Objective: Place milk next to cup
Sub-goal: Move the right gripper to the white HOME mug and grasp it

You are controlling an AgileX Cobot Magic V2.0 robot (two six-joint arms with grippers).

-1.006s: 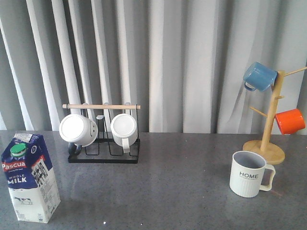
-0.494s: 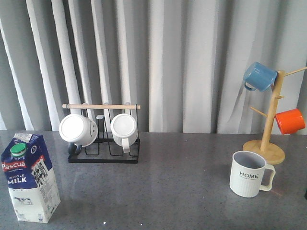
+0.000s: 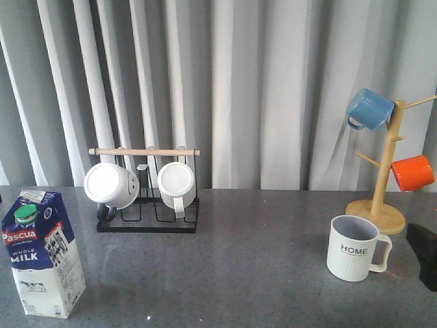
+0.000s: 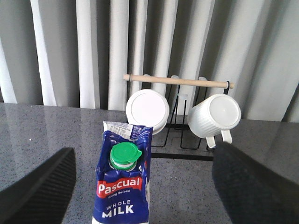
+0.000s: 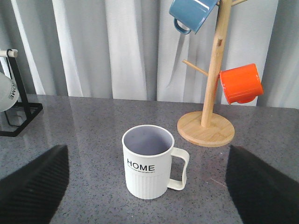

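The milk (image 3: 42,256), a blue and white carton with a green cap, stands upright at the table's front left. In the left wrist view the milk (image 4: 124,186) stands between the spread fingers of my left gripper (image 4: 145,154), which is open and not touching it. The cup (image 3: 353,248), an off-white ribbed mug lettered HOME, stands at the right, handle to the right. In the right wrist view the cup (image 5: 147,168) is centred between the spread fingers of my open right gripper (image 5: 147,149), ahead of them. A dark part of the right arm (image 3: 425,256) shows at the front view's right edge.
A black wire rack (image 3: 147,222) with a wooden bar holds two white mugs at the back left. A wooden mug tree (image 3: 382,178) with a blue mug (image 3: 369,109) and an orange mug (image 3: 412,172) stands behind the cup. Grey curtains close off the back.
A dark part of the right arm has come into the front view at the right edge, beside the cup. The milk and the cup have not moved.
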